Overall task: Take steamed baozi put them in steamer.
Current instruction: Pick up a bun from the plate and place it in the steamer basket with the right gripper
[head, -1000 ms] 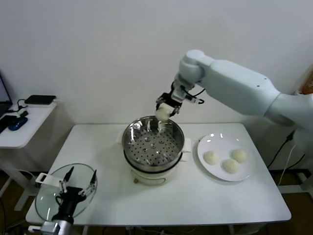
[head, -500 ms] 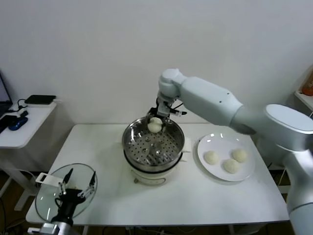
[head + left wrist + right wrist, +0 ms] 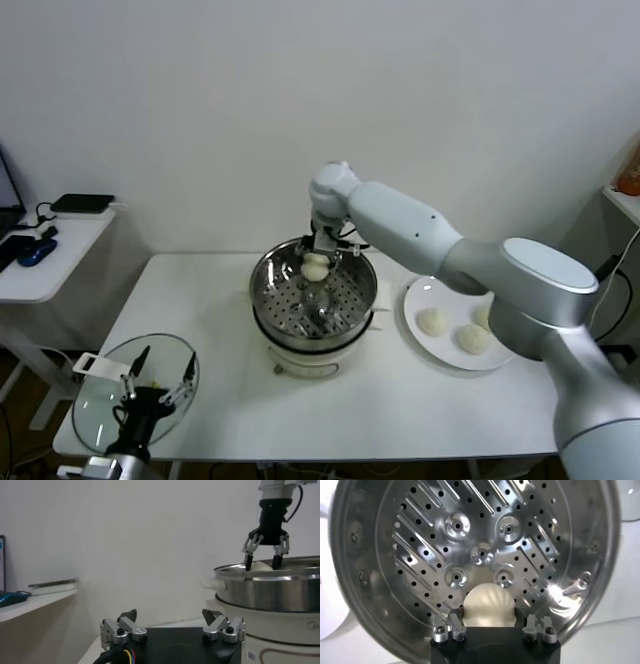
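The steamer (image 3: 268, 300) stands mid-table, a shiny perforated basket on a cream base. My right gripper (image 3: 316, 258) reaches down into its far side, shut on a cream-white baozi (image 3: 316, 268) held just above the perforated floor. In the right wrist view the baozi (image 3: 488, 602) sits between the fingers (image 3: 455, 622) over the steamer floor (image 3: 420, 540). Three more baozi (image 3: 432, 321) lie on the white plate (image 3: 412, 305) to the right. My left gripper (image 3: 163, 372) is open and empty at the front left.
A round clear glass lid (image 3: 100, 395) lies under the left gripper at the table's front-left corner. A small side table (image 3: 50, 265) with dark devices stands further left. The left wrist view shows the steamer (image 3: 270, 587) and the right gripper (image 3: 262, 560) above its rim.
My right gripper has moved left and down with the baozi, from above the steamer's far rim into the basket. The left arm has not moved.
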You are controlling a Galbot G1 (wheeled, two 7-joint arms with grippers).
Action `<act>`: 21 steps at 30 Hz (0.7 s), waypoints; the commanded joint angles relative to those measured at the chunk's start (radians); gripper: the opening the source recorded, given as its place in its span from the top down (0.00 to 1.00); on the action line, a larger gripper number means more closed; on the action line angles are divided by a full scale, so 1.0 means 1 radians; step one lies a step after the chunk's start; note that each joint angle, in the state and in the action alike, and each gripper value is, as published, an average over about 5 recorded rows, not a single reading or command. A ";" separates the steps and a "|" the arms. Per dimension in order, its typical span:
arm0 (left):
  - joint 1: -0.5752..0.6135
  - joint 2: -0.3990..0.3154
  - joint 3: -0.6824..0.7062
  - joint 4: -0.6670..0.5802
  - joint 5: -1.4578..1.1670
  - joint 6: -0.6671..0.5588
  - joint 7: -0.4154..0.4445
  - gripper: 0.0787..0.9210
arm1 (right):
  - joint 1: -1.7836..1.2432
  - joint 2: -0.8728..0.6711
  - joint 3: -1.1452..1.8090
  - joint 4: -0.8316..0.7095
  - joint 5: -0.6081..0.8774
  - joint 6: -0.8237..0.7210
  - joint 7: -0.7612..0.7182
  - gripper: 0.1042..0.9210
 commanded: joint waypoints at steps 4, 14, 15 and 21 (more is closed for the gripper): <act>-0.004 0.007 0.001 0.004 0.002 0.000 -0.001 0.12 | -0.044 0.024 0.042 -0.029 -0.089 0.018 0.008 0.28; -0.004 0.003 0.001 0.003 0.002 0.003 -0.002 0.12 | -0.019 0.011 0.047 -0.013 -0.042 0.037 -0.017 0.13; -0.004 0.002 0.001 0.002 0.002 0.003 -0.002 0.12 | -0.005 0.003 0.041 -0.004 -0.017 0.036 -0.029 0.12; -0.002 0.000 0.001 -0.005 0.003 0.004 -0.002 0.12 | 0.135 -0.067 -0.061 0.066 0.294 -0.011 -0.113 0.12</act>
